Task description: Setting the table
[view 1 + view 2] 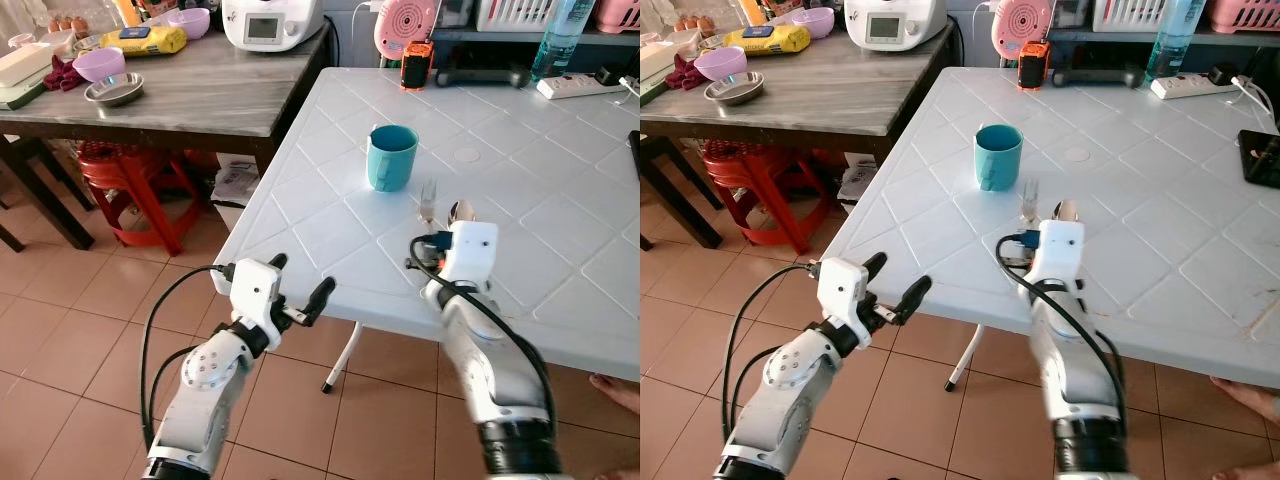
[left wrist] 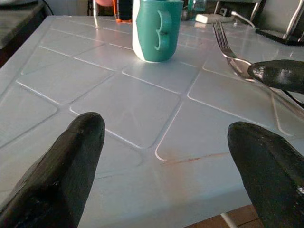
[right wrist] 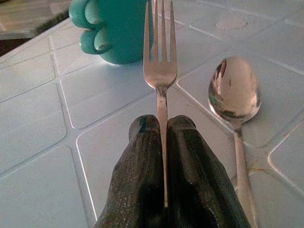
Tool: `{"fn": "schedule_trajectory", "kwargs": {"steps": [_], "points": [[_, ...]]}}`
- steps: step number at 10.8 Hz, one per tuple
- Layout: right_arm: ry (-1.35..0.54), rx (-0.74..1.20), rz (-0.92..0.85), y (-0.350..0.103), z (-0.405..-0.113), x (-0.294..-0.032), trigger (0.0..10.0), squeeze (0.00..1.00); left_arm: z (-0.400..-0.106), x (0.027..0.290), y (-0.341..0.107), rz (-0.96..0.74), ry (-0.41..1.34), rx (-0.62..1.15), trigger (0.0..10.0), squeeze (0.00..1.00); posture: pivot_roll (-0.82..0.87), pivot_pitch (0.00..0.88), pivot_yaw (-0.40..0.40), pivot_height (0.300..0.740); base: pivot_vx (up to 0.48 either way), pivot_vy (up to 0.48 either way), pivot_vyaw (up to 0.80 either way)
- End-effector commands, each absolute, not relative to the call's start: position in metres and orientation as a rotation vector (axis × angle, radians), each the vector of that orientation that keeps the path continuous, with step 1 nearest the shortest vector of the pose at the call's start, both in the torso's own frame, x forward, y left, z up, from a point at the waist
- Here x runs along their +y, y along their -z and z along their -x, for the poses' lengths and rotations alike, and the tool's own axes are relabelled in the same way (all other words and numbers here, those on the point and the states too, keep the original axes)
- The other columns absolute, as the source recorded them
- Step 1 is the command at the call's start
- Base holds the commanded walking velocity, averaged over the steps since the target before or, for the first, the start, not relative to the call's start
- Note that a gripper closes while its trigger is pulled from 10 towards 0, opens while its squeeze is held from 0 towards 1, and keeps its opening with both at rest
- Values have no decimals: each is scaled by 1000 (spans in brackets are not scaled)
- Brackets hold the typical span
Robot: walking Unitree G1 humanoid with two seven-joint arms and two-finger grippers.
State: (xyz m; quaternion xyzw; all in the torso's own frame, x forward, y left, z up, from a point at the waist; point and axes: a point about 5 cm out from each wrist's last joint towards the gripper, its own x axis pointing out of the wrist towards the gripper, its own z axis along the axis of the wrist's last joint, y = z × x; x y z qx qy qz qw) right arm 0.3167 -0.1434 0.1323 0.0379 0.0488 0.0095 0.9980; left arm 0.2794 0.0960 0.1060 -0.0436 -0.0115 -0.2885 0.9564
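A teal mug [image 1: 391, 157] stands upright on the white plastic table [image 1: 520, 150]. My right gripper [image 3: 162, 124] is shut on the handle of a metal fork [image 3: 160, 61], whose tines point ahead, to the right of the mug. A metal spoon [image 3: 234, 92] lies on the table right beside the fork, bowl up. My left gripper [image 1: 300, 280] hovers open at the table's front-left edge with nothing between its fingers [image 2: 71, 166]; the mug [image 2: 156, 29] lies well ahead of it.
A grey stone-topped table [image 1: 200, 100] at the back left carries bowls, a yellow packet and a white appliance, with a red stool [image 1: 140, 185] under it. A pink fan, orange device [image 1: 416, 64], bottle and power strip line the white table's far side. A person's foot [image 1: 615, 392] is at lower right.
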Motion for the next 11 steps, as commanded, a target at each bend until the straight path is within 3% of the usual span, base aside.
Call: {"fn": "schedule_trajectory", "kwargs": {"steps": [1, 6, 11], "points": [[-30, 54, -83, -139, -315, -142, 10000, 0, -282, 102, -111, 71, 559, -46, 10000, 0, -106, 105, 96, 740, 0, 0, 0], [-28, -25, -55, -152, -307, -149, 10000, 0, -303, 130, -114, 47, 253, -54, 10000, 0, -107, 107, 94, 740, 0, 0, 0], [48, -115, -82, -167, -295, -160, 10000, 0, -308, 124, -114, 74, 243, -55, 10000, 0, -122, 99, 102, 740, 0, 0, 0]]}}
